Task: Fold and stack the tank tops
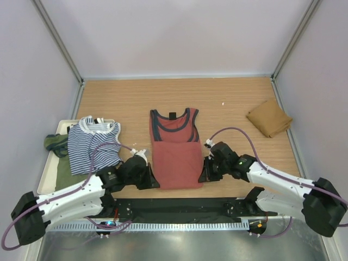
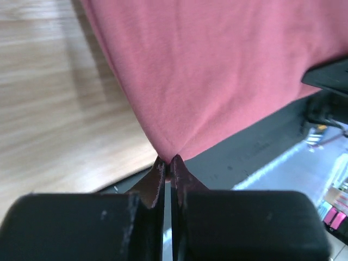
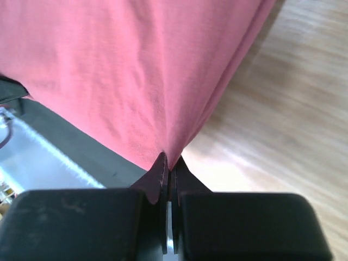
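Soft rust-red cloth tank top, plain across the body, navy trim at neck and armholes. Striped cloth tank top: navy and white bands. Olive green cloth top. Folded tan-brown cloth top, plain. Wooden table, light brown grain.

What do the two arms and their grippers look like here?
The left arm and right arm have white shells, black joints and a looping purple-grey cable each. The left gripper and right gripper are black, with thin tapering fingers.
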Robot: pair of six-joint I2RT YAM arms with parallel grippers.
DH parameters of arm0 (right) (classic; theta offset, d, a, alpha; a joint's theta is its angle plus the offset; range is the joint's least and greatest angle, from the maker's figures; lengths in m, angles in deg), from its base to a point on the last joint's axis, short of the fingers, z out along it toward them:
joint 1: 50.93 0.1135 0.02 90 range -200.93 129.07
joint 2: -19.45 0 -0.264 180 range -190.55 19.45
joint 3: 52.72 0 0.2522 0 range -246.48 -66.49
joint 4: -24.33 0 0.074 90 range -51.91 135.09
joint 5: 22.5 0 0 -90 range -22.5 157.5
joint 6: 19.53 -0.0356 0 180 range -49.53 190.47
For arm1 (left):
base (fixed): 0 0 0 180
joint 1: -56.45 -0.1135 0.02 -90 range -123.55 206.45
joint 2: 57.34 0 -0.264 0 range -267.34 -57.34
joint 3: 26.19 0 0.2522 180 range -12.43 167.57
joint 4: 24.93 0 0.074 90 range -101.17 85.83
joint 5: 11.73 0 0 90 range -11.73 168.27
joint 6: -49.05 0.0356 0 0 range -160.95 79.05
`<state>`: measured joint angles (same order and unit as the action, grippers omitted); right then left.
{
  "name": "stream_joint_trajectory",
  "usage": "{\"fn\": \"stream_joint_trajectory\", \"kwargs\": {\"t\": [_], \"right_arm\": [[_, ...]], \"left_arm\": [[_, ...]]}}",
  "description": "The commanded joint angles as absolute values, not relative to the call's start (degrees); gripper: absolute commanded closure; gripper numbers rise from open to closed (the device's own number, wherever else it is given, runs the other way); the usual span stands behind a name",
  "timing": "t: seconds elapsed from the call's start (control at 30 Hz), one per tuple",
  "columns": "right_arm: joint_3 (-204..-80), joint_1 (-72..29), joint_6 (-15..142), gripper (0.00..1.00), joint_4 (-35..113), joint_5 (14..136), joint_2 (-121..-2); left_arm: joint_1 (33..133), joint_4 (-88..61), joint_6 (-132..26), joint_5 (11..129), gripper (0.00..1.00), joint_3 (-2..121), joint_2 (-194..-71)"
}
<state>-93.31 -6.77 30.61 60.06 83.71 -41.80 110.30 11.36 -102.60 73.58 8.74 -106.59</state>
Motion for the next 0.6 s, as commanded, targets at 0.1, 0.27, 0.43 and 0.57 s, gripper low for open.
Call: {"fn": "stream_joint_trajectory", "kwargs": {"t": [0.1, 0.27, 0.43, 0.57], "right_arm": [[-101.71, -6.46, 30.56, 0.99, 69.89, 84.73, -33.55], [-112.17, -6.55, 32.94, 0.99, 75.7, 80.25, -34.25], [-119.29, -6.64, 35.04, 0.99, 78.25, 75.77, -37.93], [-122.64, -7.16, 36.19, 0.99, 78.78, 74.62, -40.49]], "left_arm": [[111.65, 24.59, -104.67, 77.75, 1.0, 18.06, -95.14], [111.65, 28.47, -104.76, 80.73, 1.0, 24.47, -91.0], [111.65, 27.95, -103.97, 81.96, 1.0, 28.09, -93.8], [111.65, 25.05, -104.76, 80.74, 1.0, 28.97, -95.22]]}}
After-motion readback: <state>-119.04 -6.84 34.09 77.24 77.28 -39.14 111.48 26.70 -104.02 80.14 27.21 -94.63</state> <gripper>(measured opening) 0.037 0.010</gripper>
